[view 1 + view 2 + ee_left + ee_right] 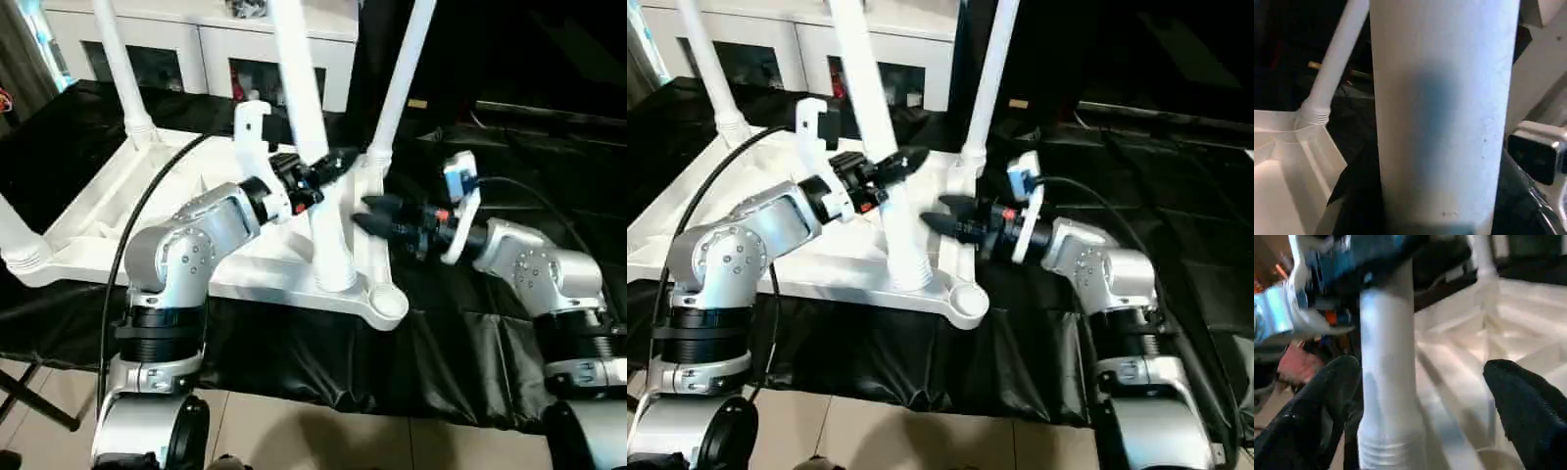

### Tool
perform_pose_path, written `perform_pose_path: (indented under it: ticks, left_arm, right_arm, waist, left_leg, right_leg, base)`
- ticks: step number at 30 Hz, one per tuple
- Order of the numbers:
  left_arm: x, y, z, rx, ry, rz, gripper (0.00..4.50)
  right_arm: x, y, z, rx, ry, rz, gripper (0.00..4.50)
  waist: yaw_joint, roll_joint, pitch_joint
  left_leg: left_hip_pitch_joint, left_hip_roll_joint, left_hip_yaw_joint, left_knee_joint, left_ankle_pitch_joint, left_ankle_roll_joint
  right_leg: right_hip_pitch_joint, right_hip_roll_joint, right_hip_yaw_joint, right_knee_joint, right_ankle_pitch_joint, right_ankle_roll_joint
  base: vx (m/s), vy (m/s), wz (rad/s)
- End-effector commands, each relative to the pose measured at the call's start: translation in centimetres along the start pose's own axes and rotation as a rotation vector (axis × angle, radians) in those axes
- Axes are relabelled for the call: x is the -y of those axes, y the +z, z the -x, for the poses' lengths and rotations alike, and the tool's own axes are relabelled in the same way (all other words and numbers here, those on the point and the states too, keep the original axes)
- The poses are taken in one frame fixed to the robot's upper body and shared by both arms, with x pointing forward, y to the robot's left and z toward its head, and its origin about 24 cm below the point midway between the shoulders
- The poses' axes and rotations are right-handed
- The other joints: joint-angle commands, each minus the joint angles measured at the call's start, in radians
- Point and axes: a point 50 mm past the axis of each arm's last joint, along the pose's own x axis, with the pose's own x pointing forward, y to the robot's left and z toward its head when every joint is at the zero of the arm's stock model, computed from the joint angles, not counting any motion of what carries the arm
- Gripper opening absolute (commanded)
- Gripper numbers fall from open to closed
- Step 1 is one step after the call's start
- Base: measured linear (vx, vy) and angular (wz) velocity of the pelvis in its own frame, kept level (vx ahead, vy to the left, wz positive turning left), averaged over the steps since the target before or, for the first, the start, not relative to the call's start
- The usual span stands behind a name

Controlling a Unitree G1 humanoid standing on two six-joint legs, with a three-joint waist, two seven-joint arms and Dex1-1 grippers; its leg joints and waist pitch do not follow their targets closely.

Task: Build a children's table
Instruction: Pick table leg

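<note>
The white tabletop (88, 220) lies upside down on a black cloth, ribs facing up. Three white legs stand in its corner sockets: far left (122, 69), far right (402, 78) and near left (15, 235). A fourth leg (331, 240) leans upright with its ribbed end on the tabletop, just beside the bare near-right socket (389, 301). My left gripper (331, 166) is shut on this leg partway up; in the left wrist view the leg (1444, 112) runs between the fingers. To the right of that leg, my right gripper (370, 213) is open, its fingers (1317, 416) spread wide and holding nothing.
A white cabinet (196, 49) with glass doors stands behind the table. The black cloth (294, 362) hangs over the front edge above a tiled floor. A black cable (147, 196) loops across the tabletop from my left arm.
</note>
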Motion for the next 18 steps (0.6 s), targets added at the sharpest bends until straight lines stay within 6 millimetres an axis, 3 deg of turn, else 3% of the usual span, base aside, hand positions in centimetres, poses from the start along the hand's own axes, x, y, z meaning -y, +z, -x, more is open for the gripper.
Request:
perform_pose_path:
  ticks: [1, 3, 4, 6, 7, 10, 18]
  left_arm:
    - [1.1, 0.1, -0.4, -0.016, -0.048, -0.046, 1.9]
    - [1.3, 0.0, -0.6, -0.029, -0.045, -0.075, 1.9]
    - [1.4, 0.0, -0.7, -0.032, -0.048, -0.085, 1.9]
    - [1.6, -0.1, -0.9, -0.044, -0.043, -0.125, 1.9]
    - [1.7, -0.1, -1.0, -0.046, -0.045, -0.131, 1.9]
    - [2.1, -0.2, -1.4, -0.055, -0.05, -0.158, 1.9]
    - [2.8, -0.9, -1.8, -0.095, -0.085, -0.224, 1.9]
  right_arm:
    - [-0.3, 0.0, -0.7, -0.066, 0.01, 0.022, 4.5]
    - [-0.4, 0.0, -1.1, -0.097, 0.005, 0.042, 4.5]
    - [-0.4, 0.0, -1.2, -0.106, 0.004, 0.051, 4.5]
    - [-0.5, 0.1, -1.6, -0.121, -0.006, 0.071, 4.5]
    - [-0.5, 0.2, -1.7, -0.123, -0.005, 0.072, 4.5]
    - [-0.6, 0.3, -2.1, -0.154, -0.012, 0.088, 4.5]
    - [-0.9, -0.4, -2.3, -0.208, 0.009, 0.07, 4.5]
  waist:
    - [-0.001, -0.012, -0.08]
    - [-0.001, -0.011, -0.081]
    - [0.0, -0.018, -0.08]
    - [0.001, -0.014, -0.08]
    - [-0.001, -0.023, -0.08]
    - [0.0, -0.016, -0.081]
    - [0.0, -0.021, -0.08]
  left_leg:
    - [0.01, 0.017, 0.002, -0.061, -0.123, 0.035]
    - [0.011, 0.017, 0.003, -0.061, -0.126, 0.032]
    - [0.011, 0.017, 0.003, -0.061, -0.134, 0.03]
    - [0.013, 0.019, 0.001, -0.062, -0.129, 0.027]
    - [0.011, 0.018, 0.003, -0.062, -0.126, 0.026]
    - [0.012, 0.019, 0.002, -0.061, -0.122, 0.021]
    - [0.013, 0.019, 0.003, -0.063, -0.13, 0.016]
  right_leg:
    - [0.064, -0.067, 0.039, -0.073, -0.277, -0.15]
    - [0.064, -0.068, 0.04, -0.074, -0.281, -0.15]
    - [0.064, -0.068, 0.039, -0.075, -0.298, -0.143]
    - [0.062, -0.068, 0.04, -0.076, -0.299, -0.137]
    - [0.063, -0.067, 0.04, -0.075, -0.294, -0.136]
    - [0.062, -0.068, 0.041, -0.072, -0.28, -0.14]
    - [0.063, -0.068, 0.042, -0.071, -0.262, -0.147]
  base:
    - [0.0, 0.0, 0.0]
    - [0.0, 0.0, 0.0]
    - [0.0, 0.0, 0.0]
    - [0.0, 0.0, 0.0]
    - [0.0, 0.0, 0.0]
    - [0.0, 0.0, 0.0]
    - [0.0, 0.0, 0.0]
